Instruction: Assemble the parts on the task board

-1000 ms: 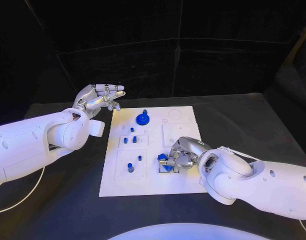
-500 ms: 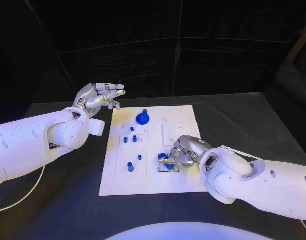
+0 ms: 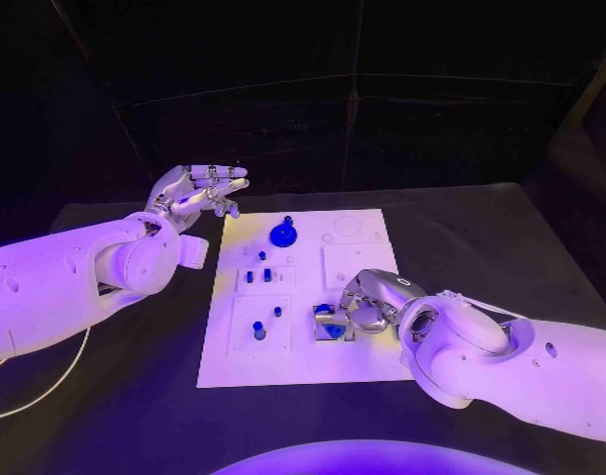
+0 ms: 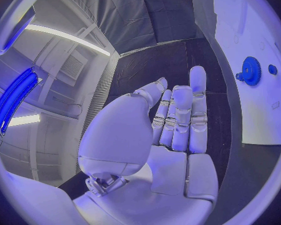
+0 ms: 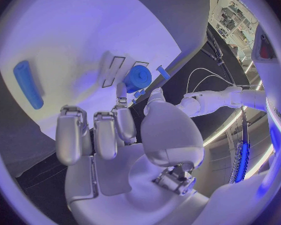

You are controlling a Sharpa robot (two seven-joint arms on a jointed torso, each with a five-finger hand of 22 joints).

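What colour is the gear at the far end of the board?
Blue, with a small knob on top; the gear shows best in the left wrist view.

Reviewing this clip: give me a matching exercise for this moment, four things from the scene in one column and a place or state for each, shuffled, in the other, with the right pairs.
Things:
1. left hand
2. right hand
3. blue gear
4. task board

Places or states:
A. white plate lying flat in the middle of the black table
B. raised beyond the board's far left corner, fingers apart, holding nothing
C. stands at the far end of the board
D. over the board's near right part, fingers at a blue part

Pairs: 1-B, 2-D, 3-C, 4-A
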